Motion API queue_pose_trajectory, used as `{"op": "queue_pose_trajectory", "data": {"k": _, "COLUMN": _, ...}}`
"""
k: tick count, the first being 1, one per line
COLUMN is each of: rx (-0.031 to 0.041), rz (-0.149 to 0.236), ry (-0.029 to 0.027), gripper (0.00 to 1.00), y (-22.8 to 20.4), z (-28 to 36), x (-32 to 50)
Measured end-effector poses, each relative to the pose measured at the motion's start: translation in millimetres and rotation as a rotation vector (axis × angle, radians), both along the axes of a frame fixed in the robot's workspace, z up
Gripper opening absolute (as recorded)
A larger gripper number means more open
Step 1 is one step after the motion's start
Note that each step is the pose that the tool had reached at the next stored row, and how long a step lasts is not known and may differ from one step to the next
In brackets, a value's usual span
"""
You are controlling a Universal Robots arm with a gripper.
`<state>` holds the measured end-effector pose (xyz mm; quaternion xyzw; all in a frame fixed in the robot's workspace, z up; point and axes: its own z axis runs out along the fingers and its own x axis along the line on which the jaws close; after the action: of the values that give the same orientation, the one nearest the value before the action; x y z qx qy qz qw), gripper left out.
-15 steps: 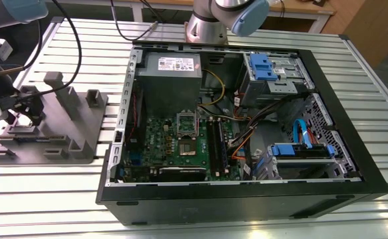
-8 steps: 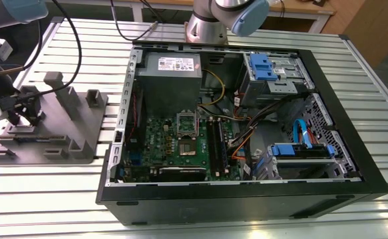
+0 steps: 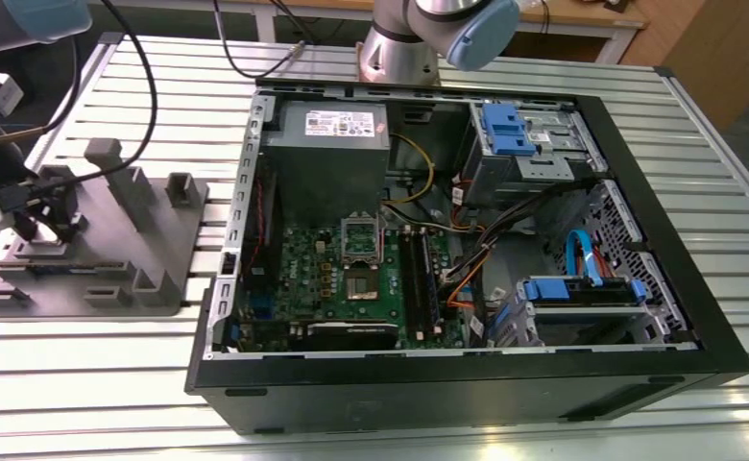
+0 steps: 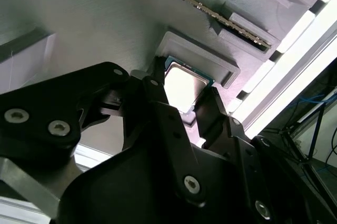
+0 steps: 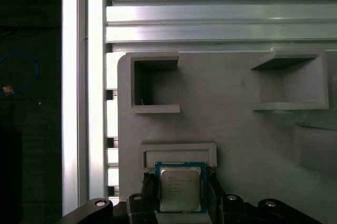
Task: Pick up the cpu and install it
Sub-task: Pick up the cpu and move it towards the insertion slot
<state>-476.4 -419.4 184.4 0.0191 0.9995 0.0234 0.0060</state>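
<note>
At the exterior view's left, the gripper (image 3: 41, 206) stands over the grey fixture (image 3: 118, 279) on the counter (image 3: 349, 403). In the first wrist view the cpu (image 5: 180, 188) lies flat in its recess, squarely between the 2 fingers (image 5: 149, 188), which appear clamped on opposite edges.

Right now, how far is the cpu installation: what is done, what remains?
Done: the gripper is at the grey fixture, right over the cpu. In hand: the pick; the cpu lies in its pocket, not yet lifted. Left: the install; the motherboard socket in the open case looks empty.
</note>
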Motion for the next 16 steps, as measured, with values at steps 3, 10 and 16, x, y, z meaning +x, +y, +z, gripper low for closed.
{"op": "queue_pose_trajectory", "data": {"k": 3, "rx": 0.0002, "rz": 0.000, "ry": -0.0004, "gripper": 0.47, "y": 0.0, "z": 0.5, "x": 0.0}}
{"op": "queue_pose_trajectory", "data": {"k": 10, "rx": 0.0000, "rz": 0.000, "ry": 0.0000, "gripper": 0.47, "y": 0.0, "z": 1.6, "x": 0.0}}
{"op": "queue_pose_trajectory", "data": {"k": 16, "rx": 0.0000, "rz": 0.000, "ry": -0.0001, "gripper": 0.47, "y": 0.0, "z": 2.4, "x": 0.0}}
